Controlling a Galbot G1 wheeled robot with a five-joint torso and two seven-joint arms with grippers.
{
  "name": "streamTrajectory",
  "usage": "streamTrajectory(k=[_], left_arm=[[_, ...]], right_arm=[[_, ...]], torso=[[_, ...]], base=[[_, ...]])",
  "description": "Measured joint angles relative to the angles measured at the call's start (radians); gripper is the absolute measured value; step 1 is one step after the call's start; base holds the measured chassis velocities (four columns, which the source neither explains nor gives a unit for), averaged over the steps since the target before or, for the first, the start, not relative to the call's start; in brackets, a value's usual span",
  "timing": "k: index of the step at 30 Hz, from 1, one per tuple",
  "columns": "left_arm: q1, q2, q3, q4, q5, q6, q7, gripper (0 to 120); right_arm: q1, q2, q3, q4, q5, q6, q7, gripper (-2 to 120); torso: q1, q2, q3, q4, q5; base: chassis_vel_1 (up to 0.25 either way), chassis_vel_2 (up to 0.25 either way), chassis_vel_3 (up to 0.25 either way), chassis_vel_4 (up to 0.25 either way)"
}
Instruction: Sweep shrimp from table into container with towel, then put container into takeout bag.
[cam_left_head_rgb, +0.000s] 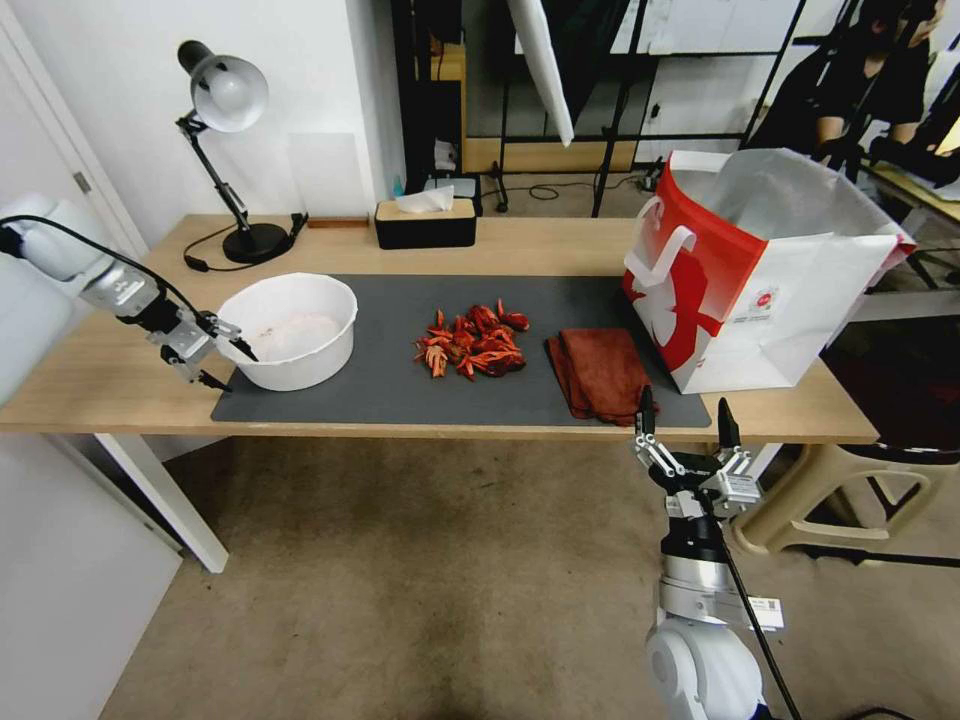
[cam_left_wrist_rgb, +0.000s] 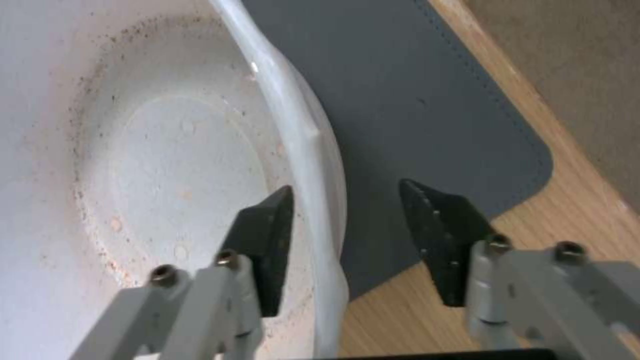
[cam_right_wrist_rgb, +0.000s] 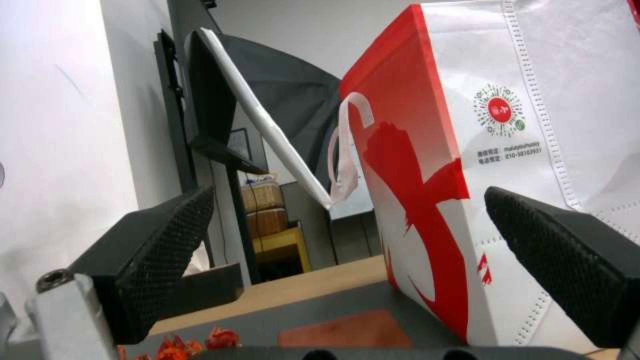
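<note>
Two tools spread apart: my left tool (cam_left_wrist_rgb: 347, 220) straddles the container (cam_left_head_rgb: 290, 330) rim, unclamped; my right tool (cam_left_head_rgb: 685, 418) hovers off the surface (cam_left_head_rgb: 100, 385) edge near the towel (cam_left_head_rgb: 600, 372); shrimp (cam_left_head_rgb: 473, 342) lie mid-mat

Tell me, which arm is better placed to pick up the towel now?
Probably the right. The right gripper is open at the table's front edge, just in front of the towel. The left gripper is open astride the container's rim, with the shrimp between it and the towel.
</note>
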Motion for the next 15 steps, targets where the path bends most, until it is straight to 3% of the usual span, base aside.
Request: streamTrajectory(k=[7, 11, 12, 15], left_arm=[[0.006, -0.002, 0.005, -0.009, 0.003, -0.002, -0.001, 14], [0.008, 0.0, 0.003, -0.01, 0.003, -0.002, -0.001, 7], [0.01, 0.003, 0.001, -0.013, 0.002, -0.003, -0.001, 0], [0.01, 0.007, -0.002, -0.016, 0.0, -0.004, -0.001, 0]], right_arm=[[-0.003, -0.001, 0.003, -0.001, 0.003, 0.001, 0.002, 100], [-0.003, -0.002, 0.003, -0.001, 0.004, 0.001, 0.003, 100], [-0.003, -0.002, 0.003, 0.0, 0.004, 0.001, 0.003, 100], [-0.002, -0.002, 0.002, 0.003, 0.004, 0.001, 0.004, 100]], torso=[[0.0, 0.0, 0.0, 0.0, 0.0], [0.0, 0.0, 0.0, -0.0001, 0.0], [0.0, 0.0, 0.0, 0.0, 0.0], [0.0, 0.0, 0.0, 0.0, 0.0]], base=[[0.0, 0.0, 0.0, 0.0], [0.0, 0.0, 0.0, 0.0], [0.0, 0.0, 0.0, 0.0], [0.0, 0.0, 0.0, 0.0]])
